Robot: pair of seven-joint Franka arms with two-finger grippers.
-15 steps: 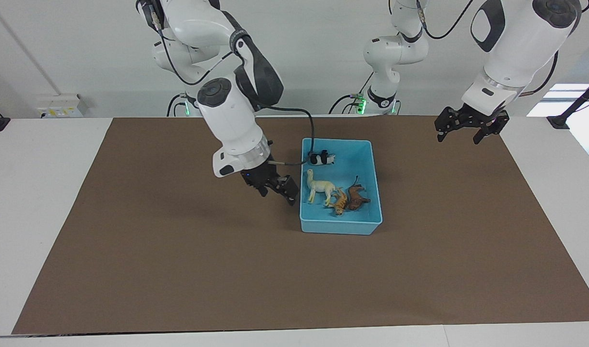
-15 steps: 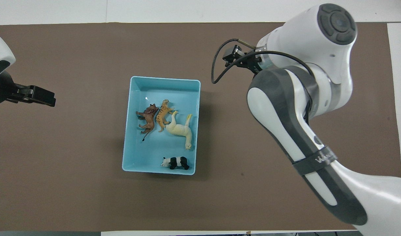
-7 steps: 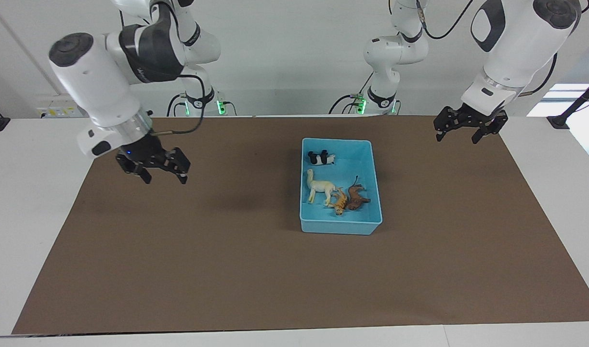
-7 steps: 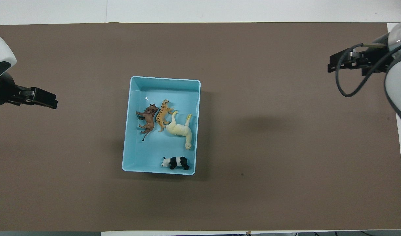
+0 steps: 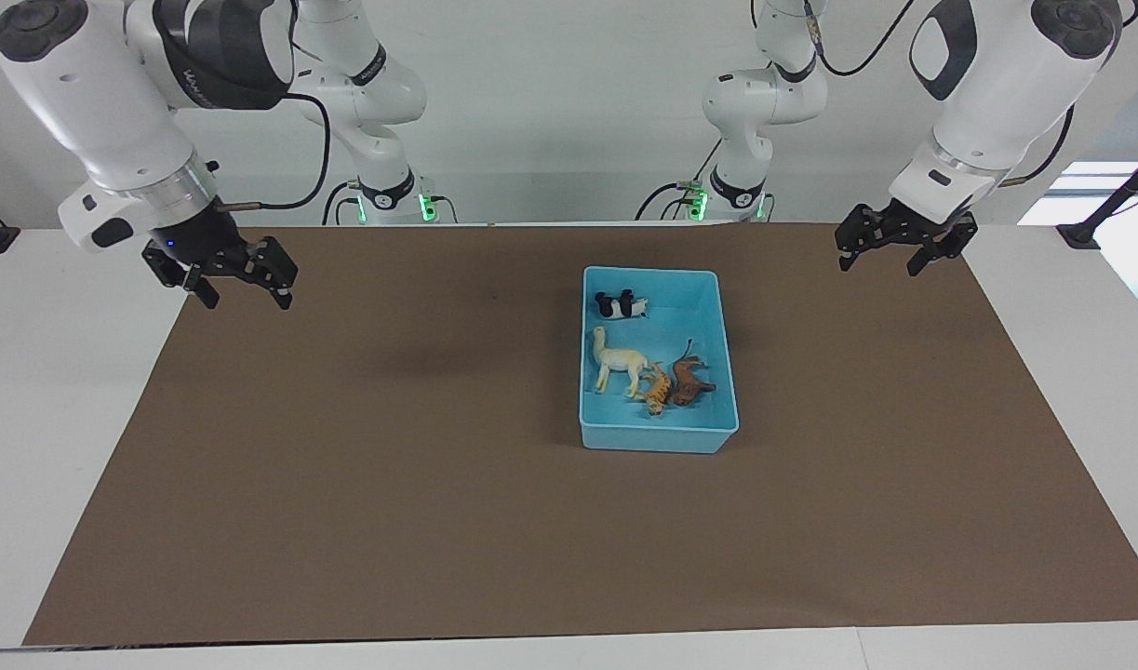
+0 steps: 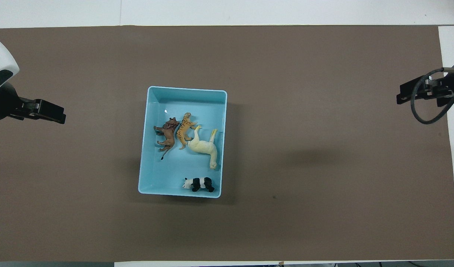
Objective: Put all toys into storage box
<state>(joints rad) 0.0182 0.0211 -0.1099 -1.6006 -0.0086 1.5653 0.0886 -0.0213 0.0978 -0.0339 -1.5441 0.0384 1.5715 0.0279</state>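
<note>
Overhead view: left gripper [image 6: 50, 112] cut by left frame edge, arm body mostly out of frame. Right gripper [image 6: 420, 93] cut by right frame edge. Facing view: worktop [image 5: 85, 391] corners cropped; brown animal's [image 5: 691, 383] species too small to tell.

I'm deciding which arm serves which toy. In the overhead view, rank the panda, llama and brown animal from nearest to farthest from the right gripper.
From the right gripper:
1. Llama, by the storage box wall at the right arm's end.
2. Panda, nearest the robots.
3. Brown animal, toward the left arm's end.
</note>
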